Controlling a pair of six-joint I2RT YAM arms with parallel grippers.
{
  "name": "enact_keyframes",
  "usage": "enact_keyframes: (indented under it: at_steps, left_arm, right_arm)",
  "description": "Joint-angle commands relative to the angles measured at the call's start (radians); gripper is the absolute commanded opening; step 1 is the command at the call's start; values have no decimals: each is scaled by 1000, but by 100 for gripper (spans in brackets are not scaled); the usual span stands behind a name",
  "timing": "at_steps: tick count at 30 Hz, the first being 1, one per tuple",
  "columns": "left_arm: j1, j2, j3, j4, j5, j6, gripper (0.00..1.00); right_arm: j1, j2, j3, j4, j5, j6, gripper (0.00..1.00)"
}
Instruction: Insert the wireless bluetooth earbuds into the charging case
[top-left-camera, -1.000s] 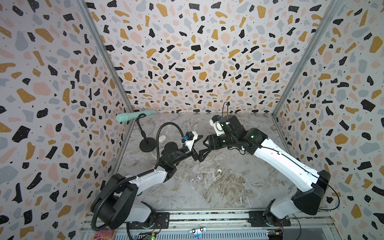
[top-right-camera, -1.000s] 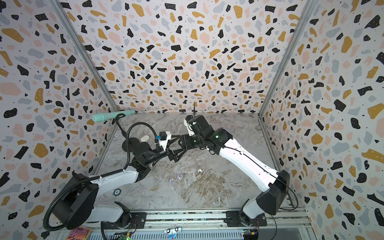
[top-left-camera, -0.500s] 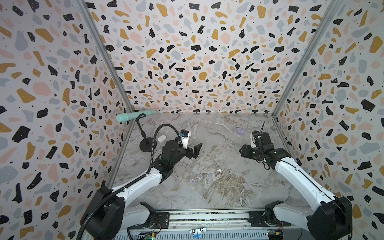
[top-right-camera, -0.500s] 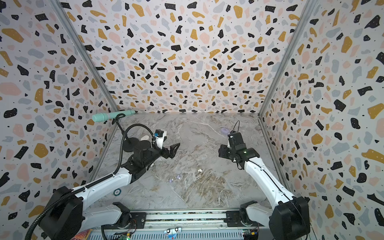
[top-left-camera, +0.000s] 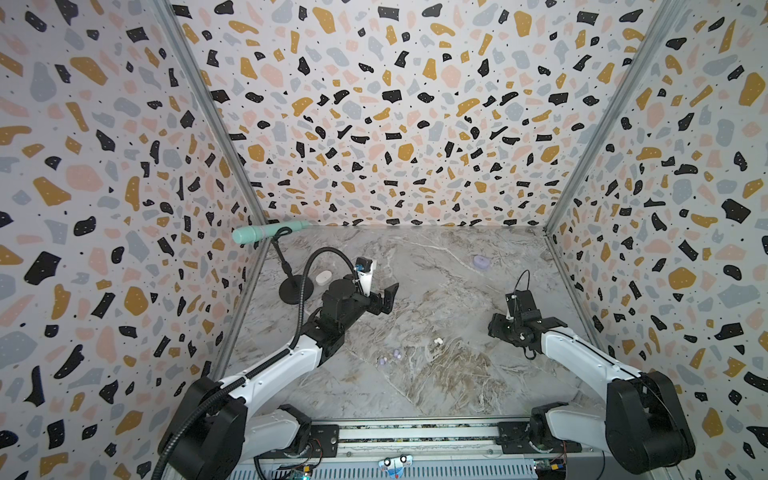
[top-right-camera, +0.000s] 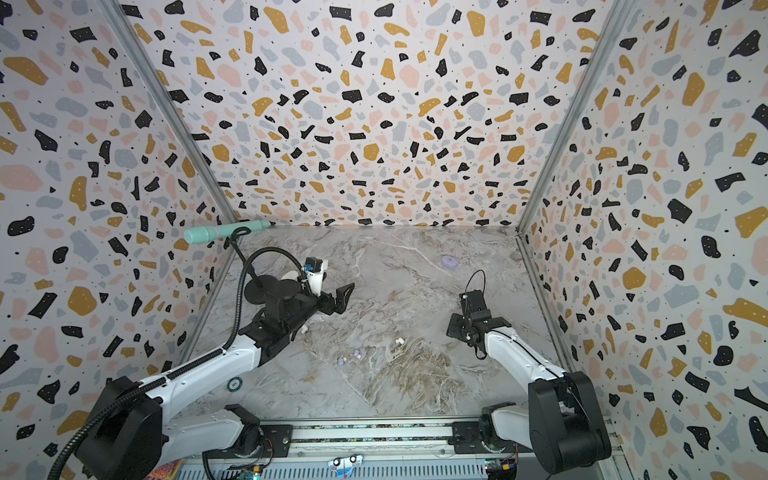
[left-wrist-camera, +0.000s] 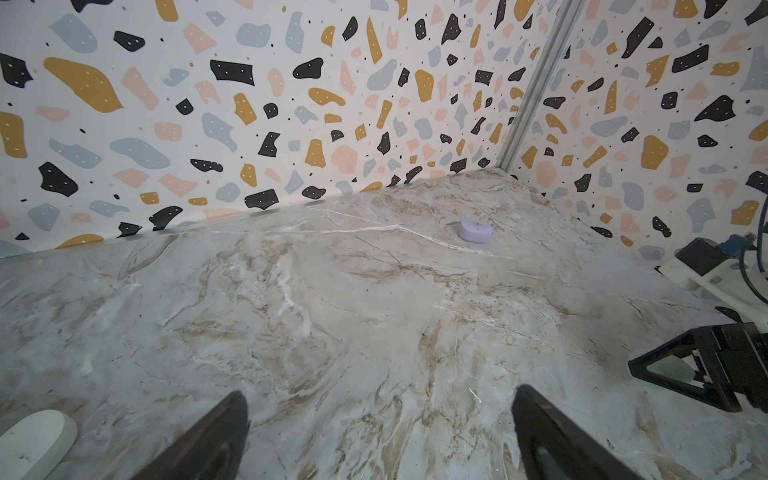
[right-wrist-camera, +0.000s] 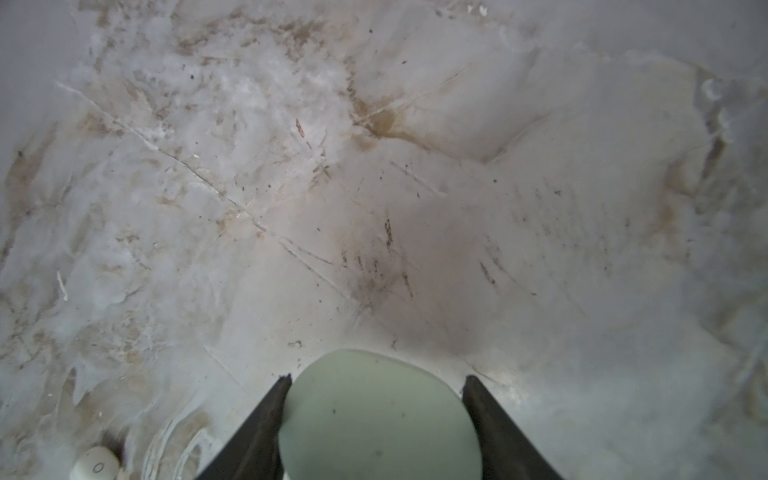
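**Right jaws pinch a green case; earbuds lie loose on the desk**

At the 10 o'clock edge of the desk (top-left-camera: 415, 395), a teal microphone (top-left-camera: 266, 232) sits on a black stand. A cream case (top-left-camera: 323, 277) lies just beside the stand's base. The left arm (top-left-camera: 282, 361) reaches toward 11 o'clock, and its jaws are spread wide over bare marble, holding nothing. In a top view a white earbud (top-right-camera: 304, 329) lies close beside that arm. Just off the desk's centre, toward 6 o'clock, two lavender earbuds (top-left-camera: 381, 361) lie close together. A second white earbud (top-left-camera: 437, 341) lies a little apart from them at 4 o'clock. A closed lavender case (top-left-camera: 481, 262) rests alone at 1 o'clock. At 3 o'clock the right arm (top-left-camera: 582, 361) hangs low, its jaws pinching a pale green case (right-wrist-camera: 380, 415) by its sides. Whether that case touches the desk cannot be told.
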Motion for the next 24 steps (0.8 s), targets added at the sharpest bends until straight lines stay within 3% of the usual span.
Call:
enact_keyframes:
  at_steps: [1,9,16,24]
  left_arm:
    - [7,-14,6,16,-11,-8,100]
    - [10,-11,-2,32,-6,-15,100]
    - [12,-14,-3,35,-6,-26,100]
    - [12,-19,-6,39,-8,-27,100]
  right_arm:
    - [0,15,-18,28,26,29,53]
    - [9,39,-38,25,30,46,55]
    - [12,41,-4,-33,31,43,81]
    - [11,9,123,-82,-13,44,95]
